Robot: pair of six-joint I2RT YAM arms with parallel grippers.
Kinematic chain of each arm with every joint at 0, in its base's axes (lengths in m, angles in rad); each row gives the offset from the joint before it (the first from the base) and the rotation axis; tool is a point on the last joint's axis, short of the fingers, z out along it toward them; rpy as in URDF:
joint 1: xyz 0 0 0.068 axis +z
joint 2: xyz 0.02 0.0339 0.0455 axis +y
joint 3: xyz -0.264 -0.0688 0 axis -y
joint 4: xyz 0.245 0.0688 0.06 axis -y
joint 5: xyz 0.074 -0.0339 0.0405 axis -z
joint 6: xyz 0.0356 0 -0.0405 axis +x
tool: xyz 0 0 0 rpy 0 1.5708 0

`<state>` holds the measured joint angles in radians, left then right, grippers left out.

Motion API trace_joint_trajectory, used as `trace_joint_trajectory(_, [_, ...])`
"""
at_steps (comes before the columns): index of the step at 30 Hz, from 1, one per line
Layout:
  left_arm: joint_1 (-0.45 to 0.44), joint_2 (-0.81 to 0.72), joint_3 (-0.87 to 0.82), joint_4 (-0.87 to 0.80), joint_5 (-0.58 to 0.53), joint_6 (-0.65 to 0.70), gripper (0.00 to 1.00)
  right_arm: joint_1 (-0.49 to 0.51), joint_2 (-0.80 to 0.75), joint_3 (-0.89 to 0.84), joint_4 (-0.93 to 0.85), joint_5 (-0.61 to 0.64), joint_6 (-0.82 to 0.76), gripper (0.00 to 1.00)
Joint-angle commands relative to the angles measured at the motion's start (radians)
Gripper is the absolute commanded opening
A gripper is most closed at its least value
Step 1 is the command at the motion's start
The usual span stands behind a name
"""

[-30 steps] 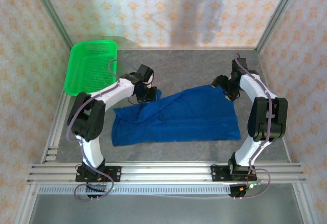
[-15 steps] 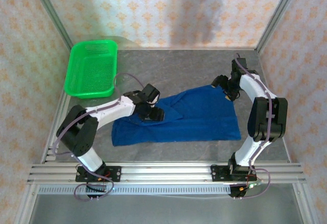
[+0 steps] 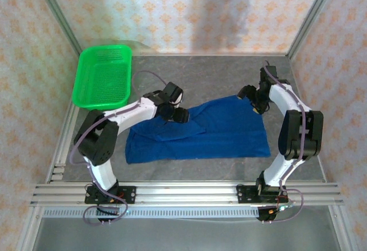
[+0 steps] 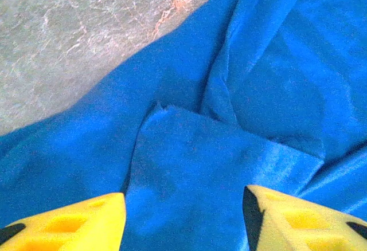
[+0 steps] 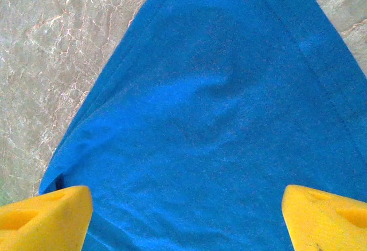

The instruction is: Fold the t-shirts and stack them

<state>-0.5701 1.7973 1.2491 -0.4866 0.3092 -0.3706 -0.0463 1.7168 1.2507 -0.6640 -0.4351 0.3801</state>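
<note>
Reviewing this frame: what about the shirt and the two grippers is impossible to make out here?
- Top external: the left gripper has its jaws hidden under its own wrist, so contact with the t-shirt is unclear.
- Top external: the right gripper is too small to read its jaws at the shirt's far corner.
- Both wrist views: the bottom edge cuts off the fingers behind their yellow tips, which stand apart.
- All views: the t-shirt's collar, sleeves and facing side are lost in folds.

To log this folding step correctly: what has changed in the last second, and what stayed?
The left gripper carried the far left corner of the t-shirt inward over the cloth, let it go with open jaws, then drew back. The folded flap now lies on top. The right gripper, open at the far right corner, and the green basket stayed.
</note>
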Motion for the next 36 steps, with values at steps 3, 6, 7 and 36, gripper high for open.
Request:
trace_joint_trajectory(3, [0.019, 0.078, 0.075, -0.041, -0.036, 0.044, 0.54, 0.007, -0.044, -0.017, -0.003, 0.006, -0.007, 0.86])
trace_joint_trajectory(6, [0.021, 0.106, 0.115, -0.046, -0.037, 0.048, 0.52, 0.007, -0.044, -0.024, 0.002, 0.002, -0.005, 0.86])
trace_joint_trajectory(7, [0.021, 0.142, 0.127, -0.049, -0.031, 0.049, 0.52, 0.007, -0.044, -0.024, 0.004, 0.002, -0.005, 0.86])
trace_joint_trajectory(36, [0.018, 0.210, 0.216, -0.087, -0.030, 0.061, 0.00, 0.007, -0.020, -0.010, 0.006, 0.004, -0.005, 0.86])
